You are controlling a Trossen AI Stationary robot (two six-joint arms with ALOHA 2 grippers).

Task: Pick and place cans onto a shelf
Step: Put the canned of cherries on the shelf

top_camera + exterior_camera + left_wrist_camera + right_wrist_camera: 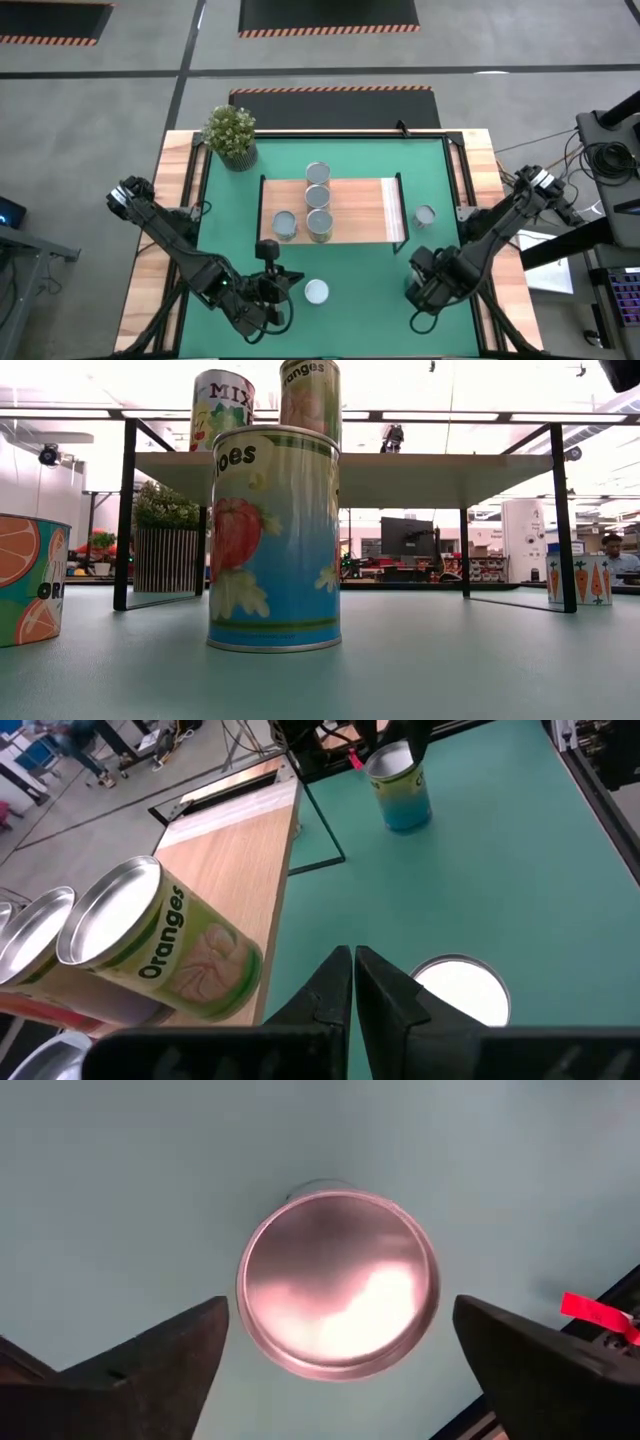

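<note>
Overhead, the right gripper [335,1355] hung with its fingers spread wide above a can [338,1285] on the green mat [365,290], gripping nothing. Four cans [318,198] stood on the shelf [360,210], while the left gripper [352,990], fingers pressed together and empty, hovered beside another can [316,291] in front of the shelf.

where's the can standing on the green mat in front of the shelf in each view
High view: the can is at bottom centre, on the mat, in front of the shelf.
Low view: large, centre, with the shelf behind it.
Left wrist view: its pale round top, low right of centre; the shelf is on the left.
Right wrist view: not in it; that can is another one.
Shared landmark: the shelf.
</note>
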